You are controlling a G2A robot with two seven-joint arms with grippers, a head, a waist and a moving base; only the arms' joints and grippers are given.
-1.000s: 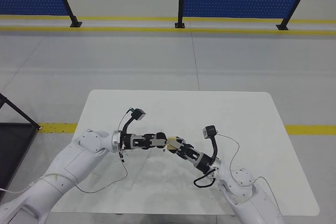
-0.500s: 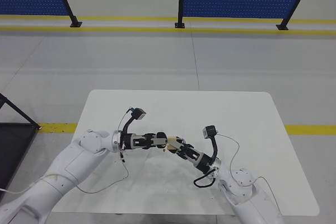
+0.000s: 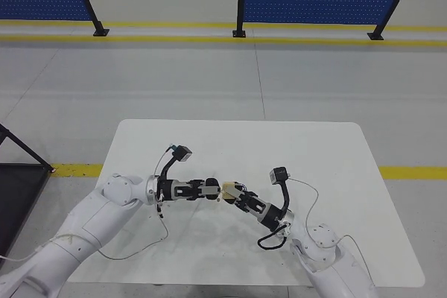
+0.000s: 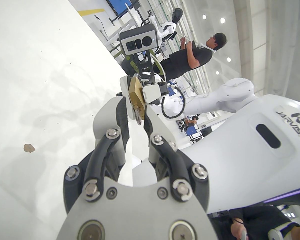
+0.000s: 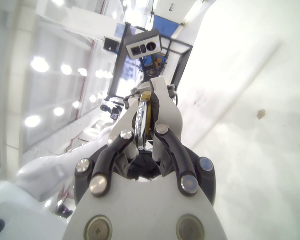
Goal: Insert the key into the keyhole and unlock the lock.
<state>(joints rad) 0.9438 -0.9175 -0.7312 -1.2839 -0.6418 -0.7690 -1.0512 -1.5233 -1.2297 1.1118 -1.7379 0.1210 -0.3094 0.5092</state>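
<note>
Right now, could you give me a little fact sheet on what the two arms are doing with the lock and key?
Place: white table, the two arms' tips together above its middle
Left fingers: closing on the silver key
Right fingers: clamped on the brass padlock, off the table
Key and lock: key's tip at the padlock's end face; how deep it sits cannot be told
Shackle: lies between the right fingers; latched or not, cannot tell
Also there: small brown crumb on the table
</note>
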